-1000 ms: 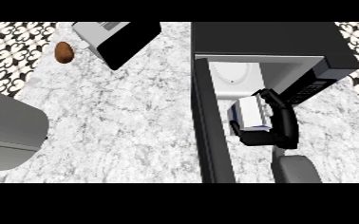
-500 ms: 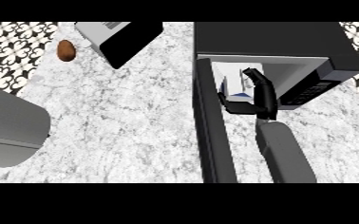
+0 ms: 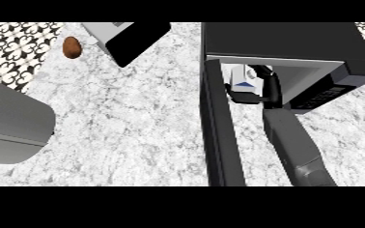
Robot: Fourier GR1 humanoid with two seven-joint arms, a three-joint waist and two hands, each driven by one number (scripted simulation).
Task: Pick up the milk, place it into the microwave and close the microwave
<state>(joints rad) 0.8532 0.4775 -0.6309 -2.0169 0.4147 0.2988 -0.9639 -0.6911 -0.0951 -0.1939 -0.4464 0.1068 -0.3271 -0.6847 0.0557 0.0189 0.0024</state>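
Inside the open black microwave [image 3: 285,41], the robot's right hand [image 3: 265,88] curls black fingers around a small white milk carton with blue print [image 3: 245,81]; likely light, rigid-sided, best held across its flat sides.

Microwave [image 3: 285,41] at counter [image 3: 143,121] back right, its door [image 3: 216,130] swung open toward the front at its left edge. Milk carton [image 3: 244,77] inside the cavity, right hand [image 3: 265,89] around it. Left of microwave: toaster [image 3: 128,38], then potato [image 3: 71,47] further left.
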